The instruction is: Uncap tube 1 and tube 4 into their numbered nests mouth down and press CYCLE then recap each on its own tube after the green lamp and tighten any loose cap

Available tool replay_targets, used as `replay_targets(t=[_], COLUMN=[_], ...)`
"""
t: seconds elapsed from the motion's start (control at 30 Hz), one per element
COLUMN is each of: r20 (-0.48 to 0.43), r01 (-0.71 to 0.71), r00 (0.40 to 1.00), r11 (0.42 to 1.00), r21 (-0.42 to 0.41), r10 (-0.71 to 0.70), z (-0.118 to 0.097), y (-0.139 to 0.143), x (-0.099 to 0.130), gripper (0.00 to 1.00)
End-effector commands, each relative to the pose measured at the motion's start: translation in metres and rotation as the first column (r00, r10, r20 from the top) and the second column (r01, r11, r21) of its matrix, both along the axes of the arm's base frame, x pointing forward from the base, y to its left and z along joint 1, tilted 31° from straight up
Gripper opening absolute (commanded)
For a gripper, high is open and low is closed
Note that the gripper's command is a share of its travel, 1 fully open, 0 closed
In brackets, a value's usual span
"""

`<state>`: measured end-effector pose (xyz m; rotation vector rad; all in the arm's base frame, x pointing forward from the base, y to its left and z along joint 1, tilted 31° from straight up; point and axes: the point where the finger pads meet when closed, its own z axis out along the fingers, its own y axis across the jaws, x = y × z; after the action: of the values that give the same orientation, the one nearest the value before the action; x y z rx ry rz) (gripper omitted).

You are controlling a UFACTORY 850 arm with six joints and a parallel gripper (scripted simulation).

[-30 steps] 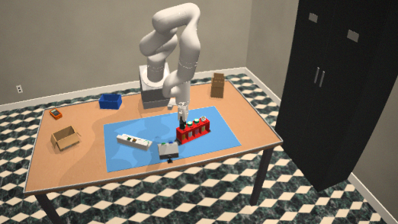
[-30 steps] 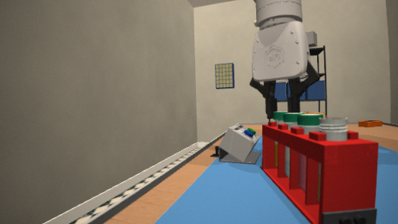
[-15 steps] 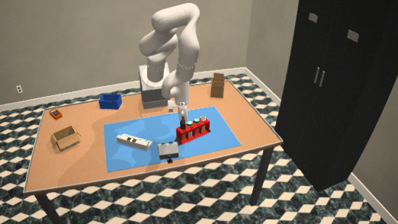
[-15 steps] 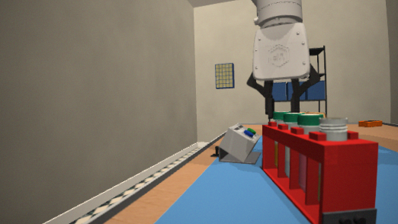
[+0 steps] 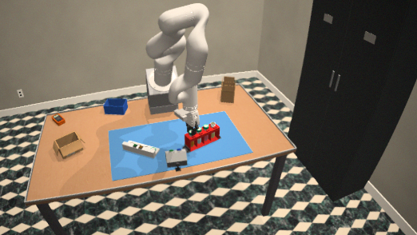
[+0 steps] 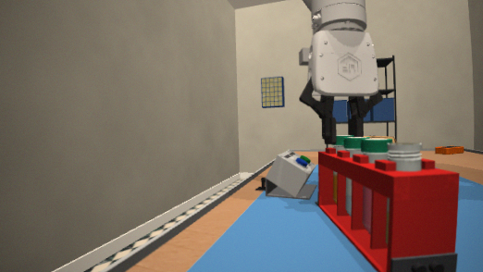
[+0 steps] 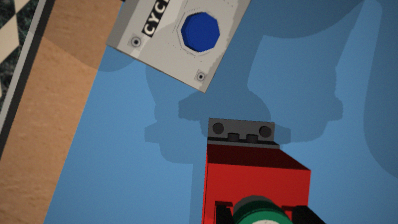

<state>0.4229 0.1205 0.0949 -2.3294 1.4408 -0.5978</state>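
1. The fingers [image 5: 192,130] [image 6: 341,139] point down over the tube 4 end of the red decapping station, pinching the green cap of tube 4 [image 7: 265,218] from two sides.
2. That cap is at the mouth of its tube in the station [image 5: 203,138] [image 6: 426,208] [image 7: 257,180]; whether its thread is free, I cannot tell.
3. Along the station's top, the green cap of tube 3 [image 5: 199,130] [image 6: 355,142] and the green cap of tube 2 [image 5: 206,127] [image 6: 376,145] sit on their tubes.
4. At the station's other end, tube 1 [image 5: 212,125] [image 6: 404,157] stands upright with its threaded mouth bare.
5. Near the station's tube 4 end is the grey key housing [image 5: 176,158] [image 6: 289,175] [image 7: 172,47], bearing the blue CYCLE key [image 5: 179,149] [image 6: 302,162] [image 7: 200,32] and the green READY key [image 5: 171,150] [image 6: 305,158].
6. Farther from the station, beyond the housing, lies the white cap tray [image 5: 145,150]; its nest contents are too small to tell.
7. A blue mat [image 5: 236,140] [image 6: 245,231] [image 7: 125,185] lies under the station, on the brown counter [image 5: 264,132] [image 6: 204,236] [image 7: 65,95].
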Motion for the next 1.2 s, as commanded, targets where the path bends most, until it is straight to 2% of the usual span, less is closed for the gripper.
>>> replay_targets(t=[0.0, 0.07, 0.13, 0.3, 0.43, 0.73, 0.77, 1.1, 1.17], r20=[-0.004, -0.013, -0.013, -0.055, -0.085, -0.085, -0.085, -0.085, -0.046], r01=[-0.193, -0.274, -0.274, -0.462, -0.542, -0.542, -0.542, -0.542, -0.429], r00=[0.981, 0.961, 0.961, 0.881, 0.828, 0.828, 0.828, 0.828, 0.898], r11=[0.968, 0.939, 0.939, 0.825, 0.751, 0.751, 0.751, 0.751, 0.85], r21=[-0.159, -0.209, -0.209, -0.326, -0.376, -0.376, -0.376, -0.376, -0.305], r10=[0.194, 0.277, 0.277, 0.471, 0.555, 0.555, 0.555, 0.555, 0.437], z=[0.0005, 0.0005, 0.0005, 0.0006, 0.0007, 0.0007, 0.0007, 0.0007, 0.0008], y=[0.0002, 0.0002, 0.0002, 0.0002, 0.0002, 0.0002, 0.0002, 0.0002, 0.0003], x=[0.0002, 0.0002, 0.0002, 0.0001, 0.0001, 0.0001, 0.0001, 0.0001, 0.0001], gripper=[0.0, 0.0, 0.0, 0.0, 0.0, 0.0, 0.46, 0.46, 0.46])
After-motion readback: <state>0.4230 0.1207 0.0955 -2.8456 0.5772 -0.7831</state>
